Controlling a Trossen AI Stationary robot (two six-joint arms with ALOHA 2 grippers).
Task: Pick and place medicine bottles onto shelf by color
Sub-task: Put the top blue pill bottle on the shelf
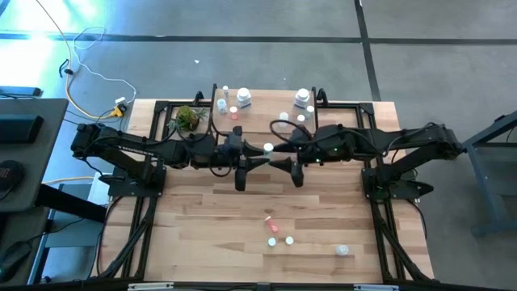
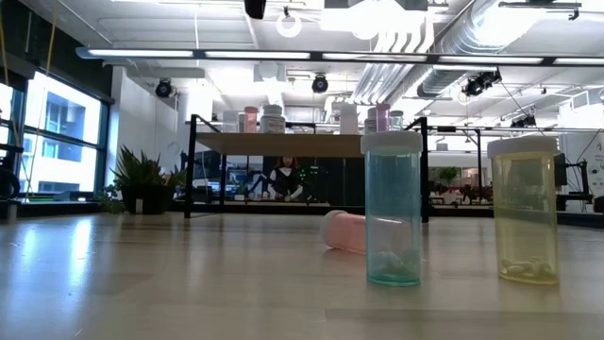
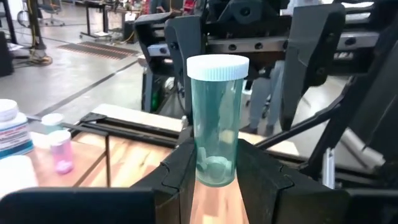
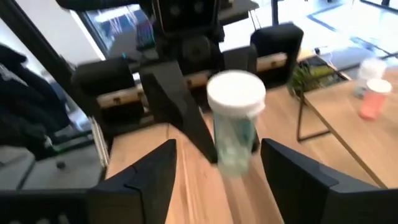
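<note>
Label text on jar [image 3: 11, 132] unreadable

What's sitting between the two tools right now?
A green bottle with a white cap, upright, shut in the left tool; the open right tool flanks it without touching. Both wrist views show this.

No readable text in any view.
Only candidate is the white jar [image 3: 11, 130] at the edge of the left wrist view — it carries a printed label with a blue band and lines of small print, too blurred to make out. The capped bottles on the table and on the shelf [image 2: 302, 144] show no legible markings, brands or numbers — same for the arms and the room behind.
</note>
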